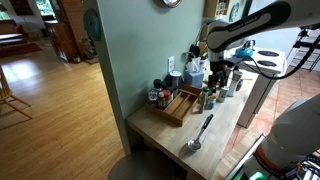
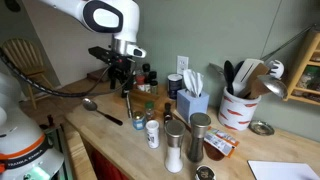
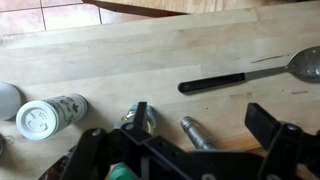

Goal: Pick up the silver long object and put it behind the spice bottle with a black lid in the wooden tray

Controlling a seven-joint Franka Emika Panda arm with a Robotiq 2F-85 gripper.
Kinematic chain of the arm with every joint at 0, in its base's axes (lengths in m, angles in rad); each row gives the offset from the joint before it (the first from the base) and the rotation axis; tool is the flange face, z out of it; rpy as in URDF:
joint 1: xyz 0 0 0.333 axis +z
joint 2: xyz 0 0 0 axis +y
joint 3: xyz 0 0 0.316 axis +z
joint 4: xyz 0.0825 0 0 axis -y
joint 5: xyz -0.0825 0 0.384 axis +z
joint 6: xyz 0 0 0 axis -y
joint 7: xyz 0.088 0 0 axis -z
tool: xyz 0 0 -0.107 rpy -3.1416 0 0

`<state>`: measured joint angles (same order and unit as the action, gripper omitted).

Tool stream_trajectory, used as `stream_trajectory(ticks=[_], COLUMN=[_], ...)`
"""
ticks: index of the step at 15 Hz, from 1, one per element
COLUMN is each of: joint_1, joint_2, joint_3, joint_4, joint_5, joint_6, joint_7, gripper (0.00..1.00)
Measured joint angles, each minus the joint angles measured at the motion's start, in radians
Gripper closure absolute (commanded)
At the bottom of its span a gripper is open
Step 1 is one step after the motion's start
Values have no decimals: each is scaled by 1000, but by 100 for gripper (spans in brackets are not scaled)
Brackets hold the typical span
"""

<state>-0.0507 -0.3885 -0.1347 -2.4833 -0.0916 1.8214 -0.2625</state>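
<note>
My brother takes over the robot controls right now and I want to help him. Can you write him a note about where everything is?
Gripper: open and empty, above the counter.
Silver long object: standing upright on the counter, outside the wooden tray, not grasped.
Done: nothing yet.
Left: grasp it, lift it, and set it in the tray behind the black-lidded spice bottle. Which bottle that is cannot be told at this picture size.
</note>
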Motion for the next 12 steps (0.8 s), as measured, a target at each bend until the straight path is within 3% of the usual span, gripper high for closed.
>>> stream_trajectory(ticks=[7, 12], joint_1=[0, 10], joint_2=[0, 3], joint_3=[0, 29], joint_4=[0, 0], joint_5=[0, 27], joint_6=[0, 70], joint_7=[0, 64], gripper=[0, 0])
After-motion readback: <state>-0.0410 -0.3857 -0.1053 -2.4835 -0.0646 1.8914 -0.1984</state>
